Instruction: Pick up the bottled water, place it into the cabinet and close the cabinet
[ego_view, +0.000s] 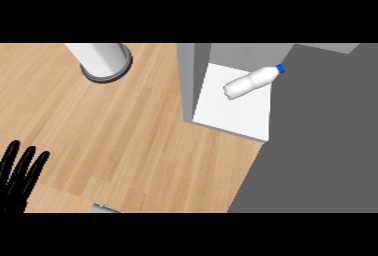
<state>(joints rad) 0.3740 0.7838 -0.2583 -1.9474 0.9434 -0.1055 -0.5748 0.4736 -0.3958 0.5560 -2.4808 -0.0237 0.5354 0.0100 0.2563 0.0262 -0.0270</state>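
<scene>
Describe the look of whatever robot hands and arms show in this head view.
Only one hand shows: the black left hand at the lower left edge, over the light wooden floor. It is plain matte black, with long, slim, rod-like fingers, and carries no markings or cables that can be seen. Its forearm is cut off by the view's edge. The right hand and arm are out of view.

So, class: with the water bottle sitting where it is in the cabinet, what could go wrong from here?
1. The bottle lies tilted on the white cabinet shelf, so it might roll.
2. Its blue cap reaches the shelf's right edge and may catch a closing door.
3. Only the left hand shows, fingers straight, far from the cabinet.
</scene>
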